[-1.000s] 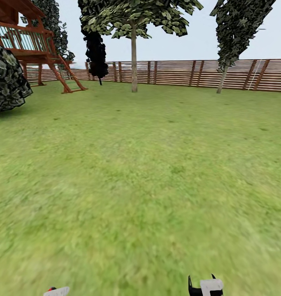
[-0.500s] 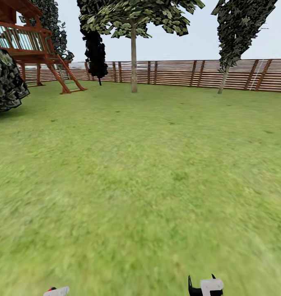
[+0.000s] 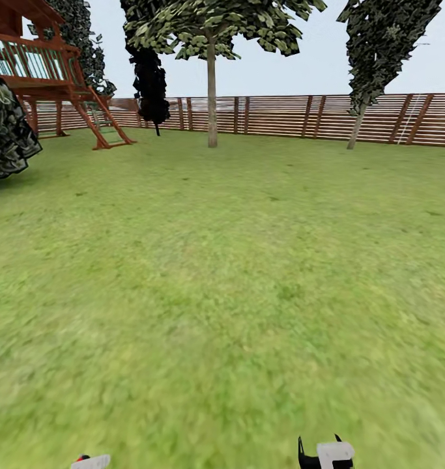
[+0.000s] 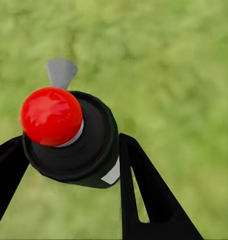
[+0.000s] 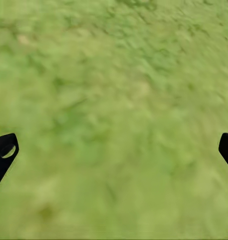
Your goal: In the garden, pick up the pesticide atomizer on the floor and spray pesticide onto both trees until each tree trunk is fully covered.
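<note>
At the near edge of the head view, the left gripper (image 4: 68, 165) pinches the atomizer (image 4: 76, 140), a black round-bodied can with a glossy red ball cap and a grey nozzle, both fingers (image 4: 149, 195) pressed to its sides. The right gripper (image 5: 114, 150) hangs spread wide over blurry grass (image 3: 235, 293). Compared with a second ago, the playhouse (image 3: 46, 71) and bush (image 3: 7, 130) sit further left as the camera has moved slightly forward. Beyond the open lawn stands a pale straight-trunked tree (image 3: 212, 98), a leaning one (image 3: 356, 130) to its right, before the slatted brown fence (image 3: 281, 116).
</note>
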Controlling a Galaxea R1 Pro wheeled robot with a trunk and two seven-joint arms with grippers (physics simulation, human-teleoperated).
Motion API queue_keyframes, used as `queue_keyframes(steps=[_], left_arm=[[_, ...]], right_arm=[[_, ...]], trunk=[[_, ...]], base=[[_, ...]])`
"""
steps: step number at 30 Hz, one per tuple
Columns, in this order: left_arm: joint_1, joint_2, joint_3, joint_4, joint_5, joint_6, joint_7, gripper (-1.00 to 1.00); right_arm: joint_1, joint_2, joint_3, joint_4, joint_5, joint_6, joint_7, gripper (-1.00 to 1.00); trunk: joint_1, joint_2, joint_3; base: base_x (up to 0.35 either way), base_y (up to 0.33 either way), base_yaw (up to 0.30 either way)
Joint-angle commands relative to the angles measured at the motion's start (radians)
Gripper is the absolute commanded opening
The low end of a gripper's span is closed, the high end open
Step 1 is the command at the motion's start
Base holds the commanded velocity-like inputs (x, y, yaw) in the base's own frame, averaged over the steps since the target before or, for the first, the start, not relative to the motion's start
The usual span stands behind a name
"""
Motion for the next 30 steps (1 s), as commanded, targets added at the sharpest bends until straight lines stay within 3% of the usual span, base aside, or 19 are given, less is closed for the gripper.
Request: queue_keyframes(steps=[1, 30], left_arm=[[0.000, 0.000, 0.000, 0.000, 0.000, 0.000, 0.000, -1.00], [0.000, -0.001, 0.000, 0.000, 0.000, 0.000, 0.000, -1.00]], right_arm=[[0.000, 0.000, 0.000, 0.000, 0.000, 0.000, 0.000, 1.00], [0.000, 0.000, 0.000, 0.000, 0.000, 0.001, 0.000, 1.00]], trunk=[[0.000, 0.000, 0.000], [0.000, 0.000, 0.000]], base=[[0.340, 0.000, 0.000], [0.340, 0.000, 0.000]])
